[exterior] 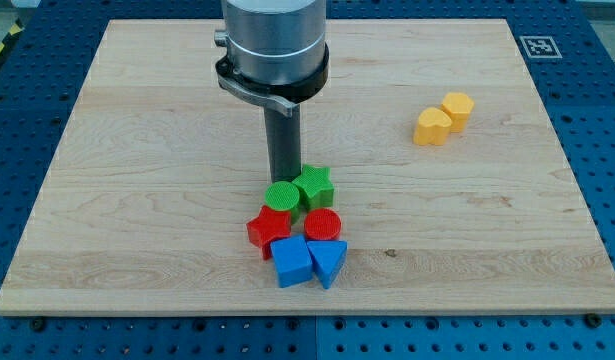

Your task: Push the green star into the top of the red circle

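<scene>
While the rod stands upright, my tip (pixel 284 180) behind green circle (pixel 282 195), beside green star (pixel 313 186).

no readable text, fiducial marker (pixel 537 46) on board (pixel 137 150)

The grey metal arm housing (pixel 274 45) is cut off by the view's top edge. My tip (pixel 283 181) is hidden behind the flat green round block (pixel 282 195) and the green star block (pixel 313 185). The pale wooden counter (pixel 137 150) has its bottom corners close to the view's edges. The black-and-white printed marker (pixel 538 46) at its top right corner is too small to read.
</scene>
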### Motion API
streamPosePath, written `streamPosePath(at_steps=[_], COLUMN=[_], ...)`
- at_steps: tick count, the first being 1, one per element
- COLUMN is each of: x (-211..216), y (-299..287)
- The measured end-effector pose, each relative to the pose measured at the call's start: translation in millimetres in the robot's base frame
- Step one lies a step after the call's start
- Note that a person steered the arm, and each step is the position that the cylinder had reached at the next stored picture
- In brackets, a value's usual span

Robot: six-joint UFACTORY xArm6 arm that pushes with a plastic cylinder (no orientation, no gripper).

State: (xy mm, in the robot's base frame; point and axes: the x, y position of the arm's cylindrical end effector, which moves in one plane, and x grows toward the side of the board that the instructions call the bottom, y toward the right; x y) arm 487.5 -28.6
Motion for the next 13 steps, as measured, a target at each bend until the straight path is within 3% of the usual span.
streamPosePath(at_steps=[6, 13], x=[-12, -1], y=[56, 53])
